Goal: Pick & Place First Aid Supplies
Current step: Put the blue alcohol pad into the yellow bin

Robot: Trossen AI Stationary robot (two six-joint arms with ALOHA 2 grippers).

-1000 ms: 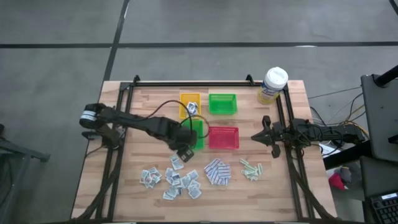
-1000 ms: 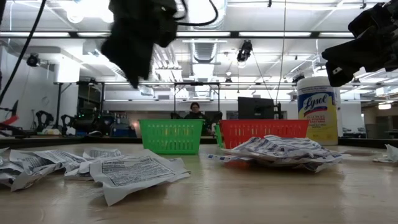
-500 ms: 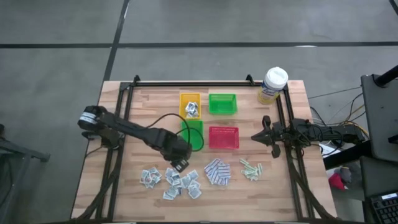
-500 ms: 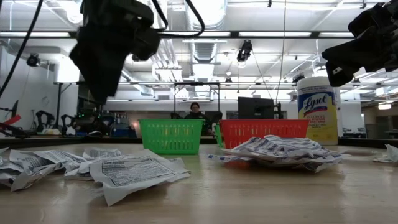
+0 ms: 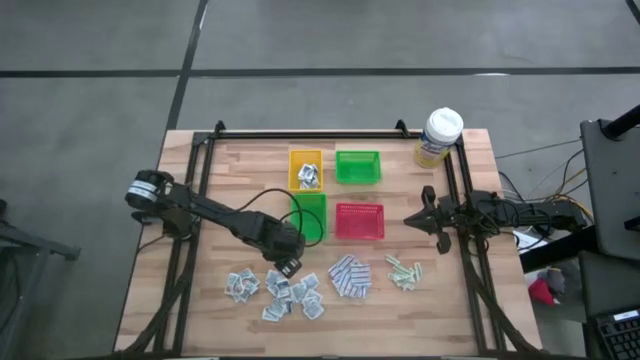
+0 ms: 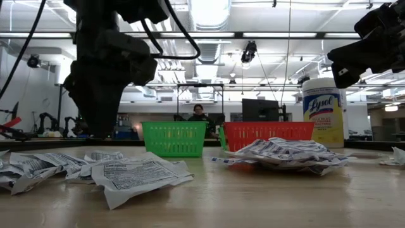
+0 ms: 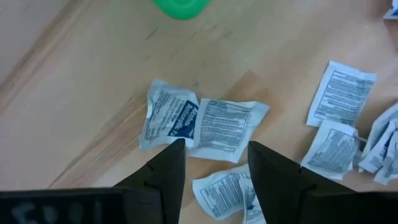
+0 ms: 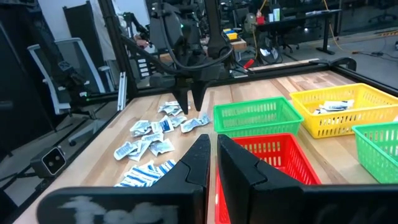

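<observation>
White-grey sachets (image 5: 275, 288) lie loose in a pile on the wood near the table's front left, and a few more lie in the yellow tray (image 5: 294, 160). Blue-and-white pads (image 5: 348, 277) and pale green strips (image 5: 403, 271) lie to the pile's right. My left gripper (image 5: 287, 266) hangs open just above the far edge of the sachet pile, pointing steeply down. In the left wrist view its fingers (image 7: 168, 171) stand over two sachets (image 7: 227, 127) without touching them. My right gripper (image 5: 415, 220) waits shut at the table's right side, level and holding nothing.
Two green trays (image 5: 357, 152) (image 5: 322, 228) and a red tray (image 5: 359, 236) stand mid-table, just beyond the left gripper. A yellow canister with a white lid (image 5: 440, 137) stands at the far right. A dark frame (image 5: 300, 133) borders the work area. A person sits far behind the table (image 6: 199, 113).
My left gripper has come down and toward the table's near edge, from beside the near green tray to just above the sachet pile. It has stayed open. The sachets have not moved.
</observation>
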